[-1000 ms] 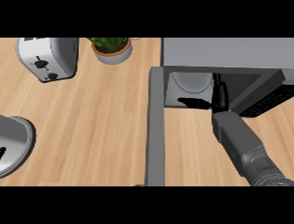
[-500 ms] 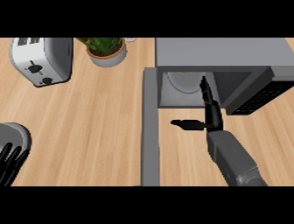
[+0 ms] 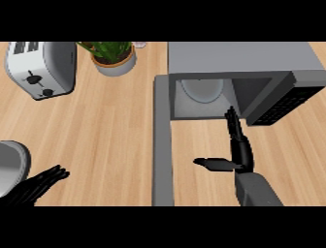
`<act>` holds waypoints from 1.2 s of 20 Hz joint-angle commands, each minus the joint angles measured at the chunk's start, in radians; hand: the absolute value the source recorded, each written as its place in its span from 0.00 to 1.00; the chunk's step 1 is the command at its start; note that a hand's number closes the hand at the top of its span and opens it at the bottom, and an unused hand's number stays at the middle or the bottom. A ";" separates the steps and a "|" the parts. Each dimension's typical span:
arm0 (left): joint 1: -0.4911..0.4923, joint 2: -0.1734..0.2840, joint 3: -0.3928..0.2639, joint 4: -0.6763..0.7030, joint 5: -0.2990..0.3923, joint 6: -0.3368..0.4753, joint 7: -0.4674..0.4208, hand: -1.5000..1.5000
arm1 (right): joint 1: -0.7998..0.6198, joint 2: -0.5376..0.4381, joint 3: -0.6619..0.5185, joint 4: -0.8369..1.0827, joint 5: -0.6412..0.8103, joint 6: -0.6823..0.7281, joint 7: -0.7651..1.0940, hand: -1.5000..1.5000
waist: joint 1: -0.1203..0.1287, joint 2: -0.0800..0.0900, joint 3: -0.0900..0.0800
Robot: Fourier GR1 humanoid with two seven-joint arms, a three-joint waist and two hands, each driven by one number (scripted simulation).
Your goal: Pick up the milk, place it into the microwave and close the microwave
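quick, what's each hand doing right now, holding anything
Left hand: open, fingers straight, holding nothing, at the lower left edge.
Right hand: open, fingers straight, thumb out, holding nothing, in front of the open microwave.

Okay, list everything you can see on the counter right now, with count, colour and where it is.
Toaster: one, white, top left.
Potted plant: one, green in a pale pot, right of the toaster.
Microwave: one, grey, top right, cavity open, pale round plate inside.
Microwave door: one, grey, swung open down the middle.
Metal object: one, grey, left edge, partly cut off.
Milk: not visible.
Left hand: black, open, lower left.
Right hand: black, open, below the cavity.
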 commanded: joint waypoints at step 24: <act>-0.613 -0.006 -0.631 0.512 -0.397 0.567 -0.026 1.00 | 0.664 -0.220 -0.029 -0.996 -0.172 0.190 0.286 0.00 | 0.008 0.013 0.001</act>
